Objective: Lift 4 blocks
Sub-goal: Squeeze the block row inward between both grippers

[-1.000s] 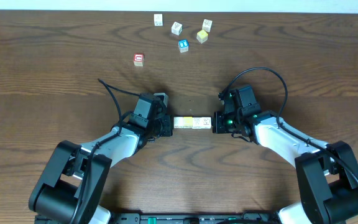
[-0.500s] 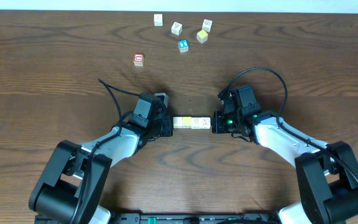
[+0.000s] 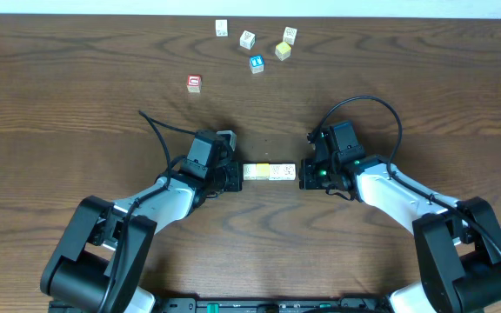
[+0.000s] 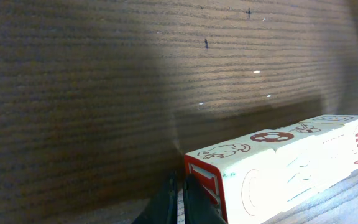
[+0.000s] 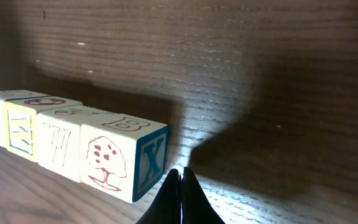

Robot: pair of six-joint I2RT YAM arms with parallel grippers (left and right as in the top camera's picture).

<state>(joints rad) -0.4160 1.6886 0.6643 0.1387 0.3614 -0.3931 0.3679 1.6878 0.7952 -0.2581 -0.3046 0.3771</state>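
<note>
A short row of cream wooden blocks [image 3: 270, 171] lies end to end on the table between my two grippers. In the left wrist view the row [image 4: 278, 168] has a red-faced end, and my shut left gripper [image 4: 180, 186] touches it. In the right wrist view the row [image 5: 79, 149] ends in a block with a blue X. My shut right gripper [image 5: 181, 171] stands just beside that face, a small gap apart. From overhead, the left gripper [image 3: 238, 174] and right gripper [image 3: 302, 174] flank the row.
Loose cubes lie at the far side of the table: three white ones [image 3: 222, 28] [image 3: 247, 39] [image 3: 290, 35], a pale yellow one [image 3: 283, 50], a blue-faced one [image 3: 257, 63] and a red-faced one [image 3: 194, 83]. Cables arc above both wrists.
My right gripper has drawn back slightly to the right, off the row's end. The row and the left gripper have stayed put.
</note>
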